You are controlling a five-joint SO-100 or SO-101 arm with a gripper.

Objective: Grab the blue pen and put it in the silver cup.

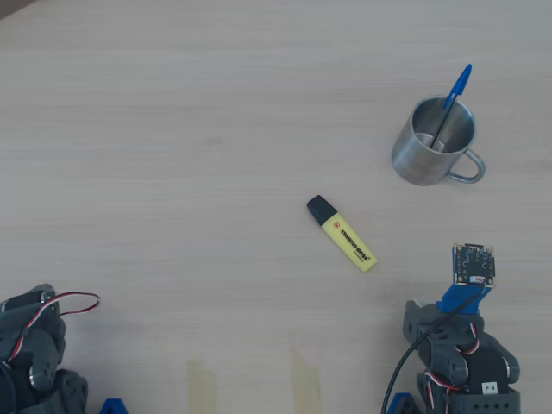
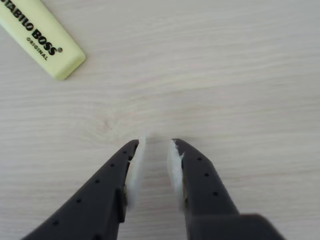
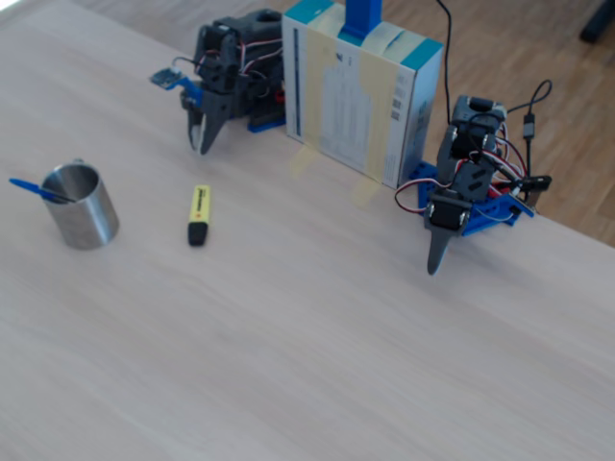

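Note:
The blue pen (image 1: 454, 97) stands tilted inside the silver cup (image 1: 424, 159), blue cap sticking out over the rim; in the fixed view the pen (image 3: 27, 186) leans out of the cup (image 3: 85, 213) to the left. My gripper (image 2: 156, 142) is empty, jaws almost together with a narrow gap, pointing down just above the bare table. In the fixed view the gripper (image 3: 200, 146) hangs at the back, well apart from the cup. In the overhead view its wrist camera board (image 1: 474, 264) sits to the right of the fingers.
A yellow highlighter (image 1: 343, 234) with a black cap lies mid-table between my arm and the cup; its end shows in the wrist view (image 2: 42, 37). A second arm (image 3: 452, 206) and a cardboard box (image 3: 360, 91) stand at the table's back edge.

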